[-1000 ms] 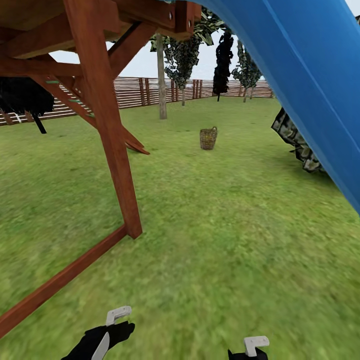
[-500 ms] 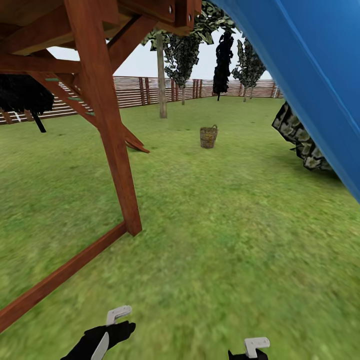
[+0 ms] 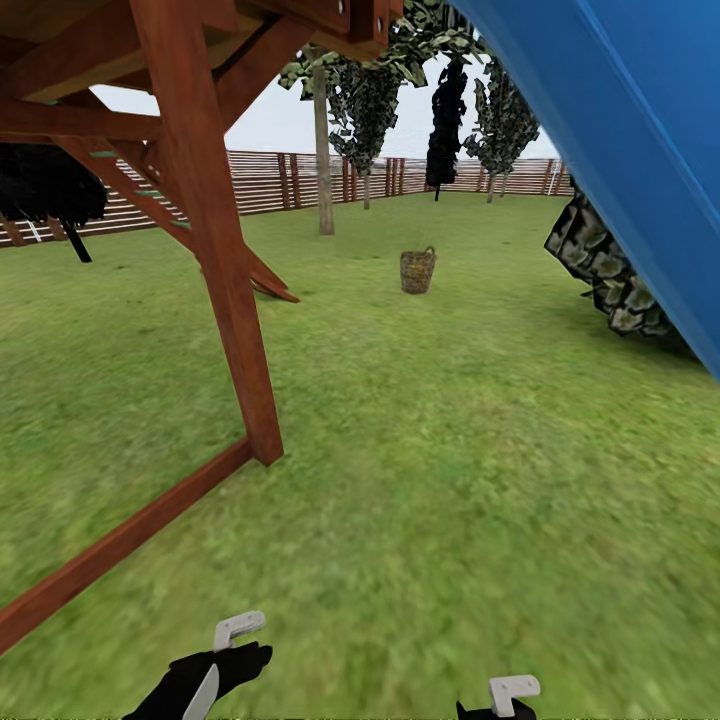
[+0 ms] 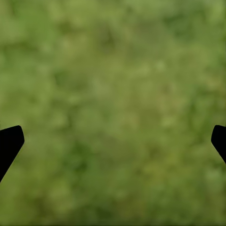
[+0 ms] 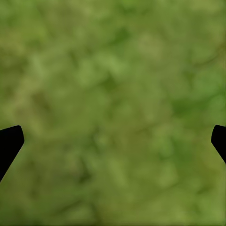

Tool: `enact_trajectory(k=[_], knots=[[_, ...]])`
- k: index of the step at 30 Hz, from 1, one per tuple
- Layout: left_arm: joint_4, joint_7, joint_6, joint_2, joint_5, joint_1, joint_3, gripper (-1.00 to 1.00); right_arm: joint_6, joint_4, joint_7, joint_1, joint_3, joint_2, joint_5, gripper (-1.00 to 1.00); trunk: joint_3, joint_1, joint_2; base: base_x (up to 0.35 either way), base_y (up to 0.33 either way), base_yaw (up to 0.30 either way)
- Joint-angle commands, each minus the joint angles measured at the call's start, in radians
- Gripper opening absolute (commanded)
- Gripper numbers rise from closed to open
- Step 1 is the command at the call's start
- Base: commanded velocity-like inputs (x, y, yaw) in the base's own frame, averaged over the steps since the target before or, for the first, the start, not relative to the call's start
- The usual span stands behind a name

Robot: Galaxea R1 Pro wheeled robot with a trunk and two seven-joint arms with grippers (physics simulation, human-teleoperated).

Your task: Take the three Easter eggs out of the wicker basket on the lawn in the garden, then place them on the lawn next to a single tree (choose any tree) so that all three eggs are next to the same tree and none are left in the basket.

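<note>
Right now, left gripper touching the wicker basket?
Apart. The head view shows the left gripper low in the foreground and the wicker basket far ahead, with open lawn between them.

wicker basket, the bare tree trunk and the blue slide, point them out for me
wicker basket (image 3: pixel 417 272), head view, on its woven front wall.
tree (image 3: pixel 324 170), head view, midway up the bare grey-brown trunk.
blue slide (image 3: pixel 640 130), head view, on its broad blue underside.

wicker basket (image 3: pixel 417 271): contents too small | tree (image 3: pixel 323 150): top hidden
</note>
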Motion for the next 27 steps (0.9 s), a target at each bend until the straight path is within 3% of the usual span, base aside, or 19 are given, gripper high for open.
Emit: enact_trajectory(k=[1, 10, 19, 27], knots=[[-0.002, -0.006, 0.007, -0.001, 0.001, 0.000, 0.007, 1.00, -0.001, 0.000, -0.001, 0.000, 0.000, 0.000, 0.007, 1.00, -0.004, 0.004, -0.008, 0.000, 0.000, 0.000], [0.000, -0.007, 0.006, 0.007, 0.000, 0.002, 0.007, 1.00, -0.001, 0.000, -0.001, 0.000, 0.000, -0.001, 0.007, 1.00, -0.004, 0.004, -0.008, 0.000, 0.000, 0.000], [0.059, -0.007, -0.005, 0.007, -0.005, 0.003, 0.006, 1.00, -0.001, 0.000, -0.001, 0.000, 0.000, -0.001, 0.007, 1.00, -0.004, 0.004, -0.008, 0.109, 0.000, 0.000], [0.061, -0.007, -0.007, 0.008, -0.004, 0.004, 0.007, 1.00, -0.051, 0.000, -0.001, 0.000, -0.003, -0.001, 0.006, 1.00, -0.007, 0.004, -0.008, 0.018, 0.000, 0.013]])
